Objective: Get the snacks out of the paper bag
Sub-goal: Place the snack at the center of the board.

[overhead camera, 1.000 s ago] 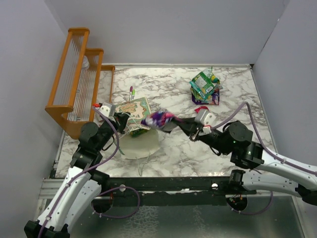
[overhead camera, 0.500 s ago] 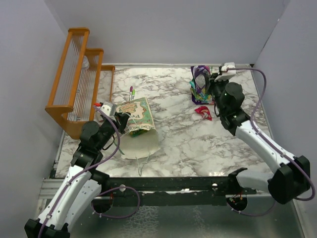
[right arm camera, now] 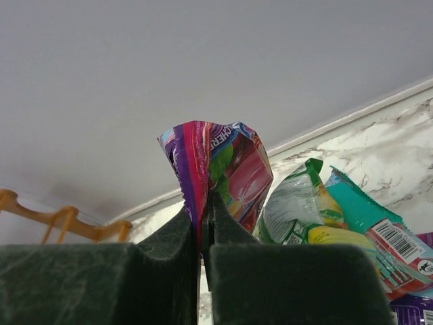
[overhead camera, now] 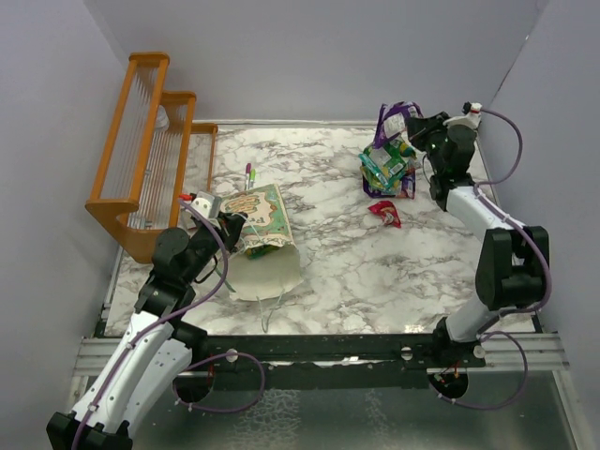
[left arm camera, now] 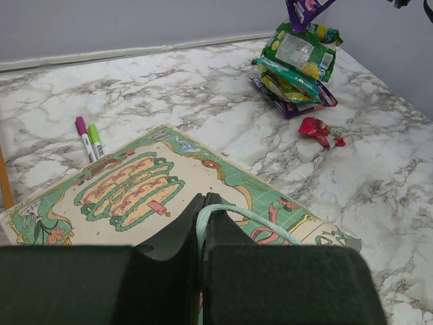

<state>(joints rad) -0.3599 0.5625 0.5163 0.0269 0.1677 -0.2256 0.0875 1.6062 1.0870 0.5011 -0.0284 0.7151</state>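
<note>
Over the snacks (overhead camera: 387, 165), right gripper (right arm camera: 201, 217) pinches purple packet (right arm camera: 218, 161); left gripper (left arm camera: 203, 208) clamps bag (left arm camera: 139, 186).

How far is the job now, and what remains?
Done: a pile of packets and a red one lie outside the bag. In hand: the right gripper holds a purple packet above the pile; the left gripper grips the bag. Left: drop it; whether the bag holds more is unclear.
</note>
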